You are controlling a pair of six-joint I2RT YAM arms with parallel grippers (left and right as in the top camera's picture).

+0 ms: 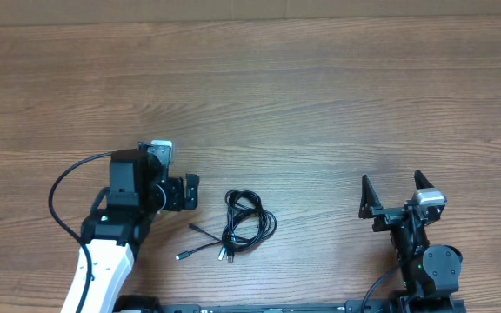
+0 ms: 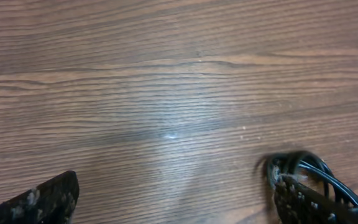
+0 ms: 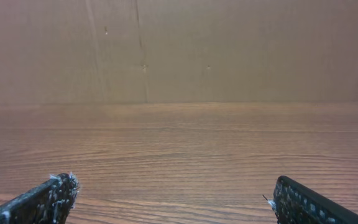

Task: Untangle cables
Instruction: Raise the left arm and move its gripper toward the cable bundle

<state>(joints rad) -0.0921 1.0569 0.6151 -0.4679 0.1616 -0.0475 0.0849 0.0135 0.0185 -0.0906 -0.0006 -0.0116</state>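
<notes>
Cables lie on the wooden table between my two grippers, on the side nearest my bases. My left gripper sits just beside them, jaws spread wide and holding nothing; in its wrist view one of its fingers covers part of the bundle. My right gripper stands well apart, jaws likewise spread and unloaded, facing a brown wall. The cords are thin and black, looped into one loose coil, with small plug ends trailing out toward my left arm.
</notes>
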